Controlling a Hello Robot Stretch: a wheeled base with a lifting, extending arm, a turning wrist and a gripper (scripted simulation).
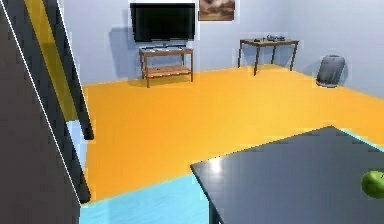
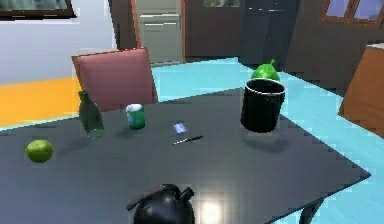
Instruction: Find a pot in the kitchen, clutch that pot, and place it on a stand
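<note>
Ahead, your likely stand (image 1: 165,62) sits against the far wall (image 1: 100,40) under a television (image 1: 162,20), well apart from the dark surface (image 1: 290,175) across the orange floor (image 1: 180,110), so expect a drive. To the arm side, the black pot (image 2: 263,105) is near the surface's far right edge, its inside too dark to judge; a green cup (image 2: 135,116) and bottle (image 2: 90,115) sit left. You cannot tell the jaws' state

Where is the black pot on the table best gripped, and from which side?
Probably the rim of the black pot, coming down from above: it looks upright, its mouth open upward, with no handle seen and a wide round wall.
</note>
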